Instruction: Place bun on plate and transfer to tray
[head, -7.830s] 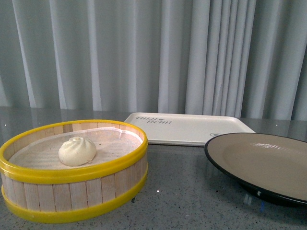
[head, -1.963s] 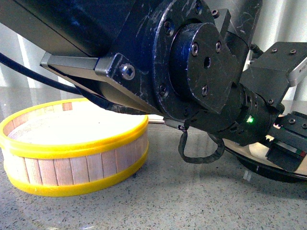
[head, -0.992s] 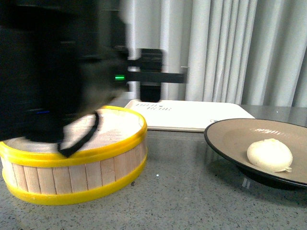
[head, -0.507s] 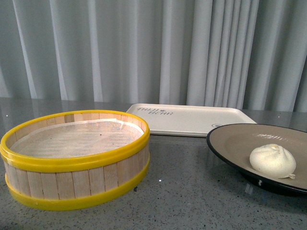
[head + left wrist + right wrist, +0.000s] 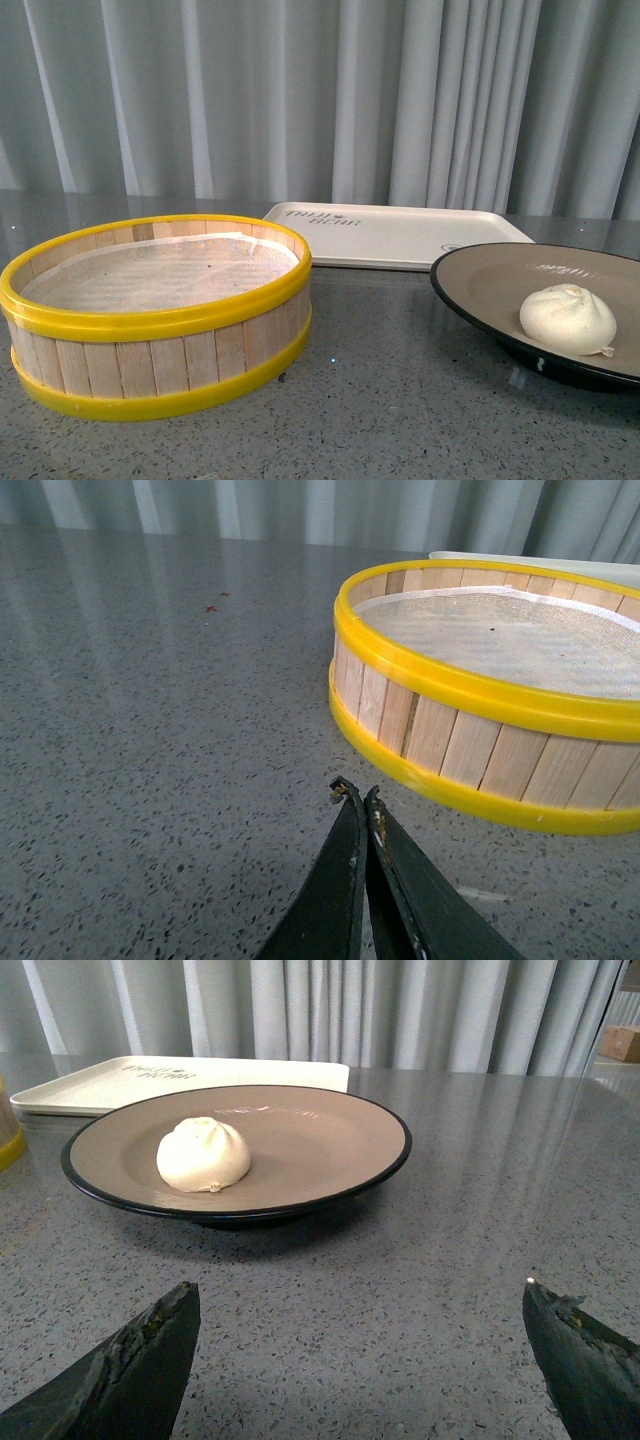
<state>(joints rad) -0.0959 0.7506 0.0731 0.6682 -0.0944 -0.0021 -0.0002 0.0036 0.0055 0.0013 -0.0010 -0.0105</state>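
The cream-white bun [image 5: 567, 318] lies on the grey-beige plate [image 5: 500, 290] with a black rim, at the right of the front view. The right wrist view shows the bun [image 5: 204, 1154] on the plate [image 5: 330, 1140] too. The off-white tray [image 5: 395, 232] lies behind, and it shows in the right wrist view [image 5: 150, 1075]. My right gripper [image 5: 360, 1295] is open and empty, low over the table, a little short of the plate. My left gripper [image 5: 355, 792] is shut and empty, beside the steamer basket. Neither arm shows in the front view.
A yellow-rimmed wooden steamer basket [image 5: 155, 312] with a paper liner stands empty at the left, and it shows in the left wrist view [image 5: 480, 690]. Grey speckled tabletop [image 5: 400, 400] lies all round. Grey curtains hang behind.
The bun went from the steamer basket to the plate. The arm that crossed the front view has left it. Over the last half second the view shifted only slightly.
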